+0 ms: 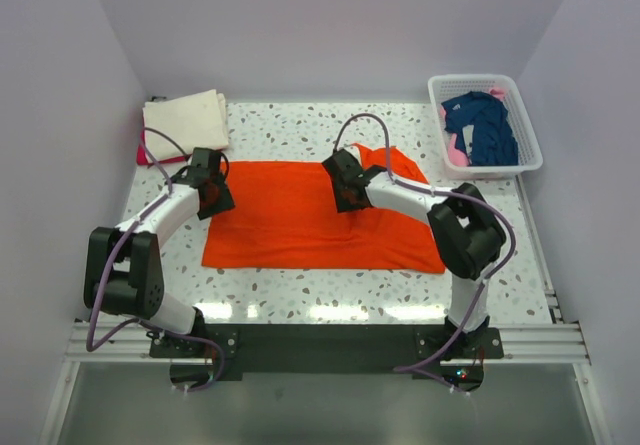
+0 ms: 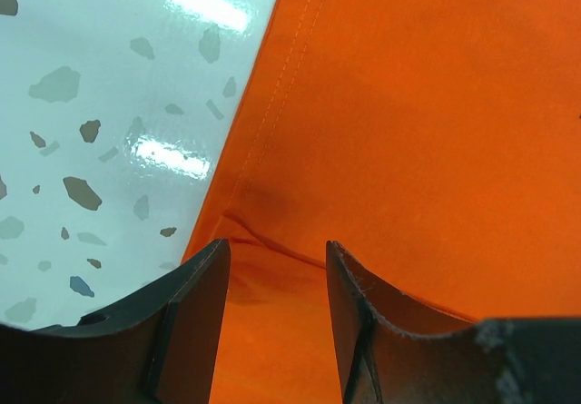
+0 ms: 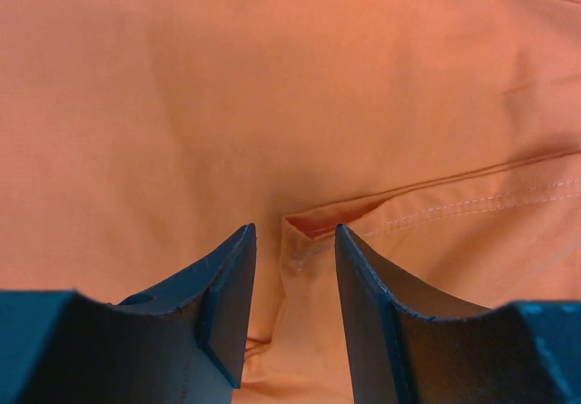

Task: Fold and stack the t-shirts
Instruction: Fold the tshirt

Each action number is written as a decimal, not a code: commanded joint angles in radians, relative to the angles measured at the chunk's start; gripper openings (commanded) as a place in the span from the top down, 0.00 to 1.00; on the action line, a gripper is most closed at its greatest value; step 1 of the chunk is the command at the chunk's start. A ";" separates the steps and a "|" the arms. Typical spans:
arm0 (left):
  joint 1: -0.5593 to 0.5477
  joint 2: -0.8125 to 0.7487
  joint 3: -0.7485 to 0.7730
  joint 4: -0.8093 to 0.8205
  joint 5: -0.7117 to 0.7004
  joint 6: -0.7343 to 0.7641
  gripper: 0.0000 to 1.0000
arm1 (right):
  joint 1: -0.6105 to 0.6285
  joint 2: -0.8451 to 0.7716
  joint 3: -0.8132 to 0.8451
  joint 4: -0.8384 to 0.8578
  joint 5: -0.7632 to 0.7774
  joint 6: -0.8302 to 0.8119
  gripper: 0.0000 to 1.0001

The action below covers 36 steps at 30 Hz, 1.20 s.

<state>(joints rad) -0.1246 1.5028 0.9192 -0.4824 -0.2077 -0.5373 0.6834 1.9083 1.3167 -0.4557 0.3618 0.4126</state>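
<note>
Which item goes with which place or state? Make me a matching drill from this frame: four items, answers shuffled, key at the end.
Items
1. orange t-shirt
2. cream t-shirt
3. navy t-shirt
4. left gripper

Place or state
A. in the white basket, far right
B. folded, far left corner
C. spread flat in the middle
D. open, at the orange shirt's left edge

Pairs: 1-C, 2-B, 3-A, 4-D

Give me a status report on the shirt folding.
Both open: left gripper at the left edge of the orange t-shirt, right gripper over a hem fold. Shirt flat on table. Cream shirt, basket sit apart.
</note>
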 commanded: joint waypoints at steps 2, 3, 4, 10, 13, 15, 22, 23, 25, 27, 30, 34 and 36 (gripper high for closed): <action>0.006 -0.033 -0.011 0.044 0.016 0.019 0.48 | 0.004 0.018 0.058 -0.046 0.077 0.035 0.57; 0.006 -0.032 -0.010 0.044 0.017 0.019 0.48 | 0.005 0.024 0.061 -0.050 0.078 0.037 0.58; 0.006 -0.033 -0.010 0.045 0.016 0.019 0.48 | 0.005 0.026 0.065 -0.057 0.080 0.040 0.58; 0.006 -0.032 -0.009 0.047 0.016 0.020 0.48 | 0.011 0.047 0.076 -0.069 0.075 0.043 0.61; 0.006 -0.032 -0.010 0.047 0.017 0.020 0.48 | 0.018 0.057 0.076 -0.067 0.072 0.041 0.61; 0.006 -0.033 -0.011 0.047 0.016 0.020 0.48 | 0.018 0.061 0.078 -0.070 0.072 0.043 0.61; 0.006 -0.033 -0.013 0.047 0.016 0.020 0.49 | 0.021 0.074 0.078 -0.069 0.066 0.042 0.67; 0.008 -0.033 -0.013 0.047 0.016 0.020 0.49 | 0.021 0.075 0.079 -0.069 0.065 0.045 0.70; 0.006 -0.035 -0.013 0.047 0.014 0.020 0.49 | 0.021 0.072 0.076 -0.070 0.071 0.048 0.76; 0.006 -0.035 -0.013 0.045 0.011 0.020 0.49 | 0.022 0.057 0.072 -0.070 0.081 0.052 0.85; 0.006 -0.035 -0.014 0.044 0.008 0.020 0.49 | 0.021 0.034 0.062 -0.070 0.094 0.061 0.91; 0.006 -0.035 -0.014 0.042 0.002 0.019 0.49 | 0.022 -0.017 0.044 -0.069 0.121 0.077 0.94; 0.006 -0.035 -0.014 0.041 -0.002 0.019 0.49 | 0.021 -0.031 0.039 -0.074 0.131 0.083 0.95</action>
<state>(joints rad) -0.1238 1.5005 0.9104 -0.4683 -0.1944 -0.5369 0.7002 1.9579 1.3575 -0.5247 0.4332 0.4641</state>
